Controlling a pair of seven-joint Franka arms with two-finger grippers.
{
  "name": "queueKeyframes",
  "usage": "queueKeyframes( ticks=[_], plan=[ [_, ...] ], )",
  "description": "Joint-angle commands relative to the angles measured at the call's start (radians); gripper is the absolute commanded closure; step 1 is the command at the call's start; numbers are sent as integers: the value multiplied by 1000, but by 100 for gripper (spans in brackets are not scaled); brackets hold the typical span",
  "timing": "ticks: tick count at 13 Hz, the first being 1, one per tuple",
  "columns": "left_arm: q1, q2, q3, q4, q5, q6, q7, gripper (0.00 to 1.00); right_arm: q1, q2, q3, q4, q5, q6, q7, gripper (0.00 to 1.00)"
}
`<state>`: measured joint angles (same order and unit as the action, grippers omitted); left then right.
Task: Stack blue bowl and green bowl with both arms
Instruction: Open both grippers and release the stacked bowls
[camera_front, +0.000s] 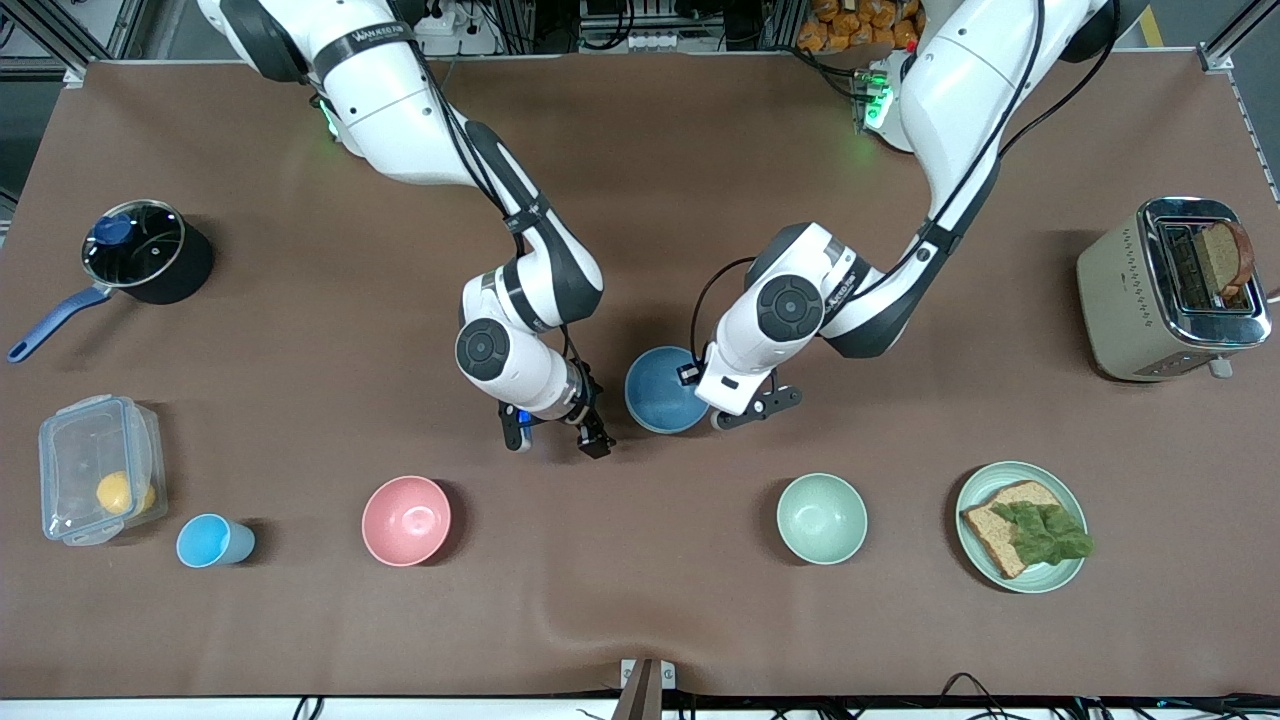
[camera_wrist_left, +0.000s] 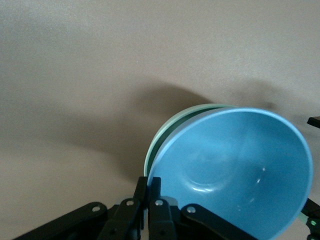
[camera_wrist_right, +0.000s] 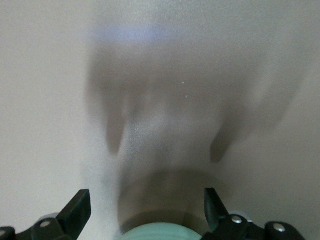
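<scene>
Brown cloth (camera_front: 300, 620) covers the whole table, and nearest the front camera runs a row of things: a clear lidded box (camera_front: 100, 468) with something yellow inside at the right arm's end, then a light-blue cup (camera_front: 213, 541), a pink bowl (camera_front: 406, 520), a second green bowl (camera_front: 822, 518) standing alone, and a pale green plate (camera_front: 1062, 578) with bread and lettuce toward the left arm's end. Farther from the camera, about mid-table, the right gripper (camera_front: 555, 438) hangs over bare cloth beside the blue bowl (camera_front: 655, 395) with its fingers spread wide and nothing between them. The blue bowl is tilted and sits nested inside the green bowl (camera_wrist_left: 162, 142) (only a crescent of green rim shows past the blue one in the left wrist view). The left gripper (camera_wrist_left: 148, 192) has its fingers pressed together, pinching the blue bowl's rim; whether the green rim is in the same pinch I cannot tell. Farthest from the camera stand a dark pot (camera_front: 150, 255) with a glass lid and blue handle at the right arm's end, and a toaster (camera_front: 1165, 290) with a slice of bread in it at the left arm's end
</scene>
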<state>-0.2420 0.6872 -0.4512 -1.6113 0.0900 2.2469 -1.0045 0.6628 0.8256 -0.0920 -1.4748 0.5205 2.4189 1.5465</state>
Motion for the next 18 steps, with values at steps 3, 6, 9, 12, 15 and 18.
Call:
queueKeyframes(
  ticks=[3, 6, 9, 12, 15, 18],
  plan=[
    [-10, 23, 3, 11, 36, 22, -36, 100, 9, 20, 0, 24, -28, 3, 27, 0],
    [-10, 35, 3, 11, 37, 39, -36, 100, 21, 20, 0, 24, -31, 5, 29, 0],
    [-10, 40, 3, 13, 37, 43, -37, 100, 23, 21, 0, 24, -28, 23, 40, 0],
    [-10, 41, 3, 11, 36, 43, -37, 100, 26, 21, 0, 24, -28, 31, 55, 0],
    [-10, 37, 3, 2, 37, 43, -71, 100, 31, 23, 1, 27, -27, 31, 55, 0],
    [-10, 37, 3, 1, 37, 40, -82, 98, 38, 26, 2, 31, -25, 31, 55, 0]
  ],
)
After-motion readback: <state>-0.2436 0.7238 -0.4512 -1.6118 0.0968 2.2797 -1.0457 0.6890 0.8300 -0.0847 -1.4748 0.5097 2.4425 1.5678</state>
